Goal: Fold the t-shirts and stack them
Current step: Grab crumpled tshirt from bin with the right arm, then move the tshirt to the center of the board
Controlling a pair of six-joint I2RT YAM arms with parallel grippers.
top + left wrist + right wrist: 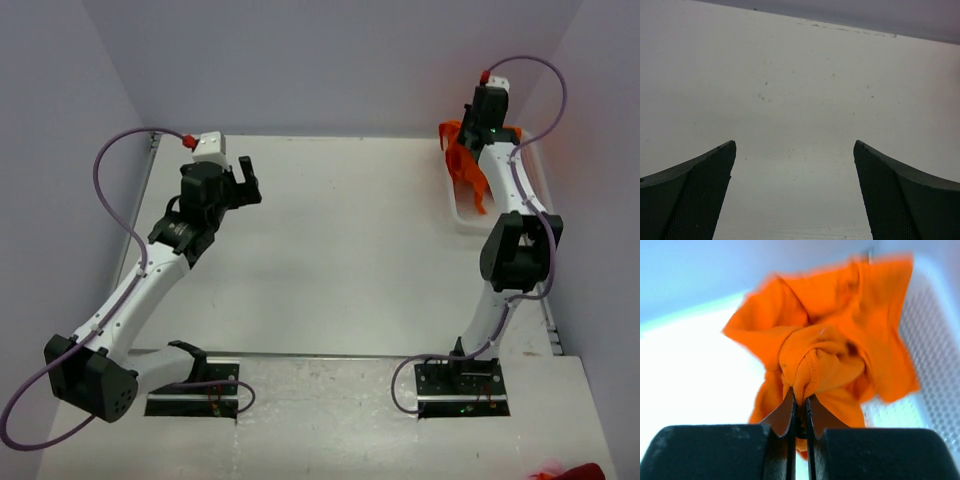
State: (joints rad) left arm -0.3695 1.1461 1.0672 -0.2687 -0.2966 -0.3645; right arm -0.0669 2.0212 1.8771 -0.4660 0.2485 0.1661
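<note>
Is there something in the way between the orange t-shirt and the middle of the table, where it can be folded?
Nothing visible lies on the middle of the table. The right gripper pinches the t-shirt at the white basket; only its wall stands between it and the bare surface.

Looking like a robotics lab. Pale walls (330,60) are boxing in a white table (350,240); L arm (132,293) & R arm (492,312) are sitting bolted at its near edge.
</note>
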